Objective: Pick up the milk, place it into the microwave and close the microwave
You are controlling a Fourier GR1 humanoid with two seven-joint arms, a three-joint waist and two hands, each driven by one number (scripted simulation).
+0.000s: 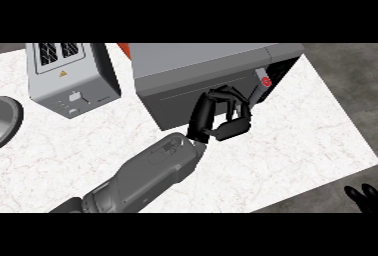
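Head view: left robot hand [220, 116] lies with curled fingers against the microwave [203, 75] door; milk is not visible. Pushing off-centre could shove the microwave sideways. Right robot hand [363, 196] rests well right of it.

Toaster [72, 75] left of microwave [199, 75] on counter [280, 150]; left hand [218, 117] against microwave's front.
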